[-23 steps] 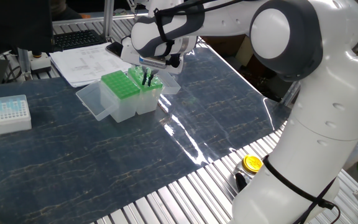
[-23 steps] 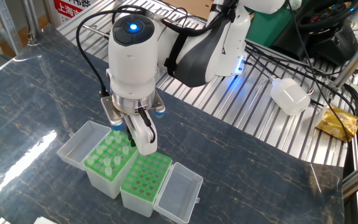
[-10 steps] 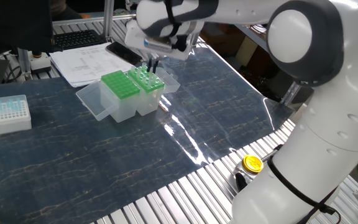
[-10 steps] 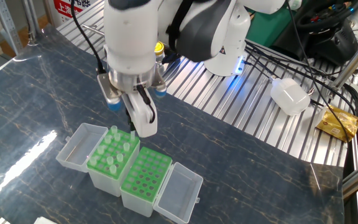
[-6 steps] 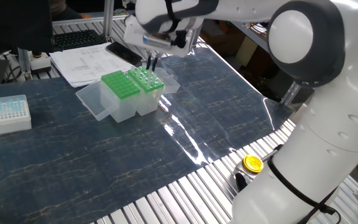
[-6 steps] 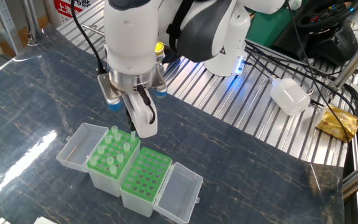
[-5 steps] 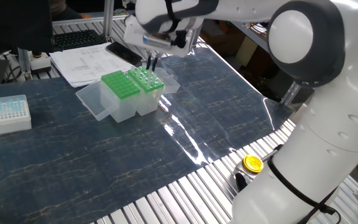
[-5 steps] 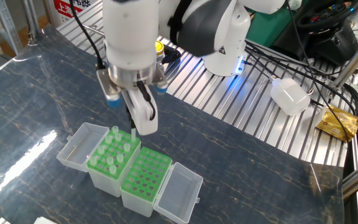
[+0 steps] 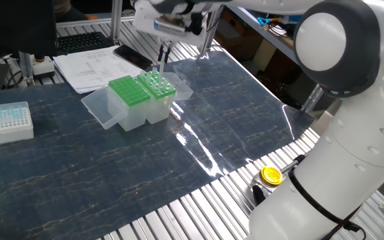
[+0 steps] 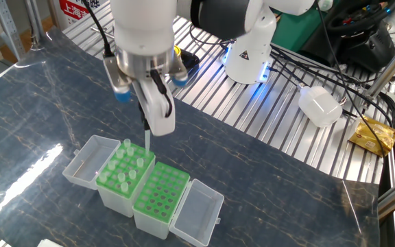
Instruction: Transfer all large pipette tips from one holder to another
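One large pipette tip (image 10: 146, 136) hangs pinched in the closed hand (image 10: 147, 129) above the fuller green rack (image 10: 121, 175), so it next needs carrying sideways to the empty rack (image 10: 161, 194) and lowering into a hole.

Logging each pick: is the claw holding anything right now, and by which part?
Yes. The claw holds one large pipette tip by its upper collar end, the narrow end hanging down above the green rack.

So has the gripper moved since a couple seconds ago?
Yes. The gripper has risen straight up from the green tip holder, now holding a pipette tip above it.
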`<state>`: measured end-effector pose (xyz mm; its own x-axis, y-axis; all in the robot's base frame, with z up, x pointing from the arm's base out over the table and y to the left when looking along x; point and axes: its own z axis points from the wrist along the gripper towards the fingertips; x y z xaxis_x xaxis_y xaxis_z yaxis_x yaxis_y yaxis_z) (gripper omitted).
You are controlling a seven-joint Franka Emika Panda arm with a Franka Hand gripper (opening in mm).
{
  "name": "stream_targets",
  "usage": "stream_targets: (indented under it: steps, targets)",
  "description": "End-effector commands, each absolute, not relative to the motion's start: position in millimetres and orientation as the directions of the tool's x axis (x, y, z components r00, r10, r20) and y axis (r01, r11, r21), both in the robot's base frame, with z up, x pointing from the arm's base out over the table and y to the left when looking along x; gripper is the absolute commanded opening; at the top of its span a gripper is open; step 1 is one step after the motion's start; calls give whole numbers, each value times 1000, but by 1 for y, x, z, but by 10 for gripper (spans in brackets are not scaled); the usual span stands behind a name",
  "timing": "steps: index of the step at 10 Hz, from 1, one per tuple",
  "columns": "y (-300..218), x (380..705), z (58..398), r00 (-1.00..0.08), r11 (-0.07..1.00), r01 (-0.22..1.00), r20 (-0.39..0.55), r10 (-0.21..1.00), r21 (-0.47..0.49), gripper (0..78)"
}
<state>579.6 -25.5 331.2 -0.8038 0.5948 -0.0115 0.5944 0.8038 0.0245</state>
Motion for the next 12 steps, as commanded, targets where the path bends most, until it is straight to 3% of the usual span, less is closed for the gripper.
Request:
stream_targets:
  steps: [1,7,12]
  targets:
    - [-24,582,353,-790,790,613,9,612,18,12]
    - [-17,584,364,-732,725,681,95,674,100,12]
    - [5,587,363,-700,694,714,99,707,98,12]
